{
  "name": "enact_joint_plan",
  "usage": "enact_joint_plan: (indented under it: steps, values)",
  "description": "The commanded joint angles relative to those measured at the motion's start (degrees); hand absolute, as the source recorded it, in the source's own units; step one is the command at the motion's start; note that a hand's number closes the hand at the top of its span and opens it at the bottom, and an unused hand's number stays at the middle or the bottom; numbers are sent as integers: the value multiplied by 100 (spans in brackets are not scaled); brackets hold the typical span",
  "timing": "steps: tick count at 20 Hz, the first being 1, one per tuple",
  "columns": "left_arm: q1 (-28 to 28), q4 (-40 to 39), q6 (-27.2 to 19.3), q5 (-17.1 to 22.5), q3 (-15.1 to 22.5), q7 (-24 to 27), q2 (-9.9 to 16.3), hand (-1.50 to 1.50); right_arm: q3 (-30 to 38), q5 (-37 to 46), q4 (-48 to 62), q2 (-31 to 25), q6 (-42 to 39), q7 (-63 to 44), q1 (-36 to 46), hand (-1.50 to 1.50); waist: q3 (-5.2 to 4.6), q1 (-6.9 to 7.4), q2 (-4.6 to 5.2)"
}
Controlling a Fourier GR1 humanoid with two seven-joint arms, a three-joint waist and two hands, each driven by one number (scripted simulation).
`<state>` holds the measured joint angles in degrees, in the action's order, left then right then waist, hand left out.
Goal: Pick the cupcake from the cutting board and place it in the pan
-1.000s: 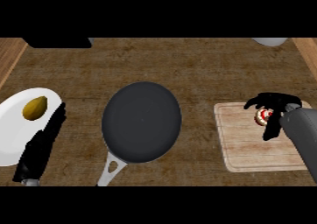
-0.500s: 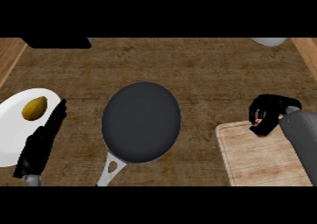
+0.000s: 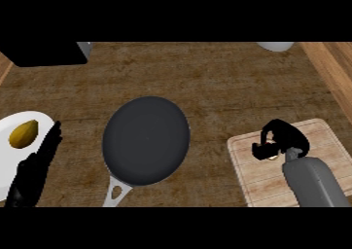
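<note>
Here the right hand (image 3: 281, 141) sits at the right of the frame over the upper left part of the cutting board (image 3: 319, 165), its fingers curled round the cupcake (image 3: 273, 156), of which only a small pale sliver shows beneath the dark fingers. So the cupcake is in the hand, above the board; whether it is touching the wood I cannot tell. The pan (image 3: 146, 140) lies in the middle of the frame, dark and bare inside, handle pointing toward the lower edge, well apart from the board.

As a judgement, the cupcake is light and soft: the cake crumbles and any topping smears if squeezed. It is best held low, round the sides of the base, and kept upright on the way across. The pan's low rim needs clearing before the cupcake is set down near the pan's middle.

The left hand (image 3: 35, 170) rests at the lower left, fingers straight and close together, lying along the right rim of a white plate (image 3: 3, 146) that carries a small yellow-brown food item (image 3: 24, 134).
</note>
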<state>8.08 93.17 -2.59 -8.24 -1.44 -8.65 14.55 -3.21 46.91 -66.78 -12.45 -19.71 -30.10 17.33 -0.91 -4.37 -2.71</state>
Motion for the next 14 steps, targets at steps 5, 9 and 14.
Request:
enact_joint_plan:
  steps: [5, 9, 14]
  values:
    - [151, 77, 38, -20, 90, 95, -49, 0, -894, 1571, -2641, 173, 1666, -982, -784, 150, 59, -25, 56]
    - [29, 3, 15, -56, 166, 145, -137, 0, -1691, 2516, -3764, 436, 2141, -1331, -816, 150, 73, 145, 143]
    - [-333, -93, 273, 109, -59, 88, 110, 0, -2741, 3485, -5038, 783, 1371, -2168, -870, 150, 81, 334, 227]
